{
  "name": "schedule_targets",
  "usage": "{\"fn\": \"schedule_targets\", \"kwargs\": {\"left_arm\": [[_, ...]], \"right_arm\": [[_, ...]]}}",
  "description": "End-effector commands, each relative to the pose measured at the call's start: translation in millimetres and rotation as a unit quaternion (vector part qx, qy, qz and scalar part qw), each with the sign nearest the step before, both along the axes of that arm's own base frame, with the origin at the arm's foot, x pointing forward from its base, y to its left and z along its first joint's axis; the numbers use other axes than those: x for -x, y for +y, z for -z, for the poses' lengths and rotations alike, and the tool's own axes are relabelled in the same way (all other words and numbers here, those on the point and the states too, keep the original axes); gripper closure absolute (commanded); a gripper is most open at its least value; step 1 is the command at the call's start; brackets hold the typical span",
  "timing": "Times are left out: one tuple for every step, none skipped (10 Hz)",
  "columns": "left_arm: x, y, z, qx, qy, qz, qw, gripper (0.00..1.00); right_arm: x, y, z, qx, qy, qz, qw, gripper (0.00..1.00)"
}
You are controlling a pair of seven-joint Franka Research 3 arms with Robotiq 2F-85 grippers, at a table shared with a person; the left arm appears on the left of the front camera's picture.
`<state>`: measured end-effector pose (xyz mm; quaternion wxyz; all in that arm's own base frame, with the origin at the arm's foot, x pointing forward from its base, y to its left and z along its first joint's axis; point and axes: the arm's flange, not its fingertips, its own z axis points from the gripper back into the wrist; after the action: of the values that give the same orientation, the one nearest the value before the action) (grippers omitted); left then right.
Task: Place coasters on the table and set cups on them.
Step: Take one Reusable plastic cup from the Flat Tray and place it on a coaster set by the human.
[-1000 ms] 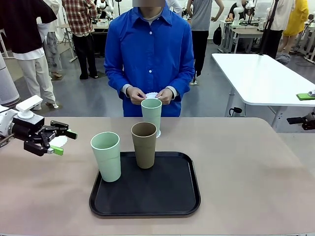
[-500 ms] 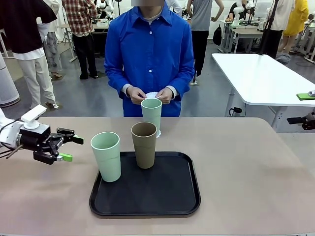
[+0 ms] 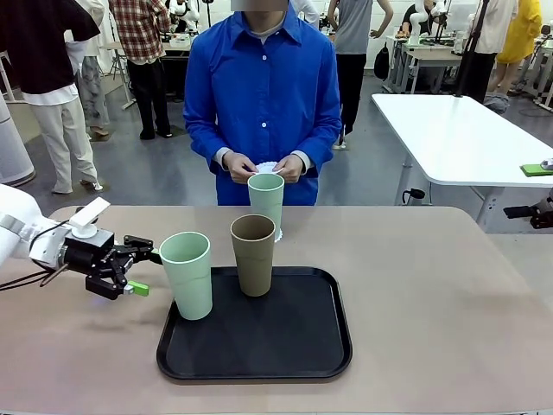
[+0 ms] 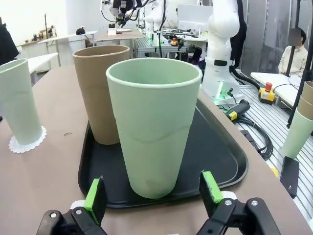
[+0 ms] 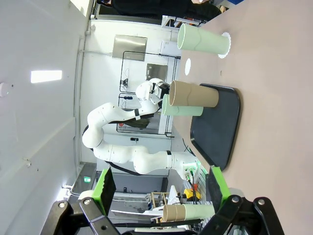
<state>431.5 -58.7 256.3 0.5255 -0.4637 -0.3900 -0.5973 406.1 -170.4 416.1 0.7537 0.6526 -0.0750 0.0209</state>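
A mint green cup (image 3: 186,275) and a brown cup (image 3: 253,255) stand on the black tray (image 3: 259,373). A second mint cup (image 3: 265,203) stands on a coaster (image 3: 277,234) on the table (image 3: 432,303) in front of the person, whose hands hold more coasters (image 3: 266,166). My left gripper (image 3: 145,271) is open and level with the near mint cup (image 4: 154,127), its fingertips just short of the cup's sides. From the right wrist camera a loose coaster (image 5: 188,63) lies on the table beyond the tray. My right gripper (image 5: 161,188) is open and holds nothing, off the table's right end.
The tray (image 4: 222,161) lies near the table's front edge. A white table (image 3: 458,130) stands at the back right. Bare tabletop stretches to the right of the tray.
My left gripper has moved right along the table towards the mint cup on the tray, now hiding the coaster at the left. The cups and the person's hands have not moved.
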Motion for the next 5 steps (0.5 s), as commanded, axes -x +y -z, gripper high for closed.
{"fn": "schedule_targets", "kwargs": {"left_arm": [[-4.5, -12.4, 4.3, 0.007, -0.011, 0.003, 1.000, 0.00], [-4.0, -17.3, 4.3, 0.005, -0.007, 0.010, 1.000, 0.00], [-2.2, -21.2, 4.7, 0.007, -0.007, 0.015, 1.000, 0.00], [0.3, -27.0, 4.0, 0.012, -0.004, 0.030, 0.999, 0.00], [2.5, -31.5, 3.6, 0.013, 0.000, 0.039, 0.999, 0.00]], "right_arm": [[2.1, 0.5, -1.2, -0.003, -0.003, -0.001, 1.000, 0.00], [2.1, 0.5, -1.2, -0.003, -0.003, -0.001, 1.000, 0.00], [2.1, 0.5, -1.2, -0.003, -0.003, -0.001, 1.000, 0.00], [2.1, 0.5, -1.2, -0.003, -0.003, -0.001, 1.000, 0.00], [2.1, 0.5, -1.2, -0.003, -0.003, -0.001, 1.000, 0.00]]}}
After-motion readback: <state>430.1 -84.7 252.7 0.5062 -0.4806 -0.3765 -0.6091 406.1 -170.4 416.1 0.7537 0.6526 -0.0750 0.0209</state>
